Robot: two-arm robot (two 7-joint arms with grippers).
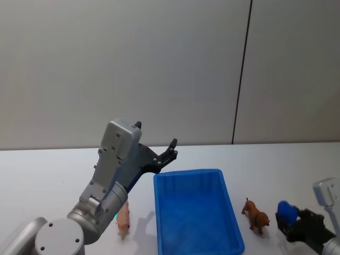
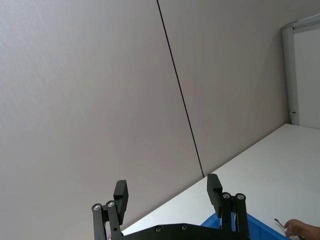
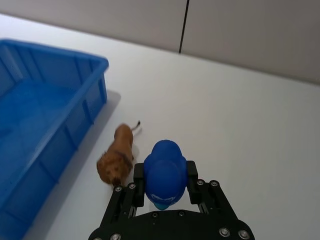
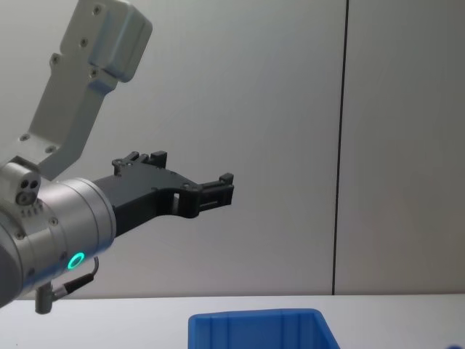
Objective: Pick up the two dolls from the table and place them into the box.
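The blue box [image 1: 187, 173] stands on the white table [image 1: 53, 170]. Left of it stands a pink doll [image 1: 124, 219], partly behind my left arm. A brown dog doll [image 1: 256, 215] stands to the box's right, and the right wrist view has it [image 3: 117, 157] just ahead of the gripper. My left gripper [image 1: 155, 134] hangs high over the box's far left corner, open and empty, as the left wrist view [image 2: 167, 185] and the chest view [image 4: 185, 169] also show. My right gripper [image 1: 295, 220] is low at the table's right, shut on a blue doll [image 3: 165, 165].
A grey wall with a dark vertical seam [image 1: 241, 69] rises behind the table. Bare tabletop lies right of the brown dog and behind the box [image 3: 50, 55]. The box's inside holds nothing.
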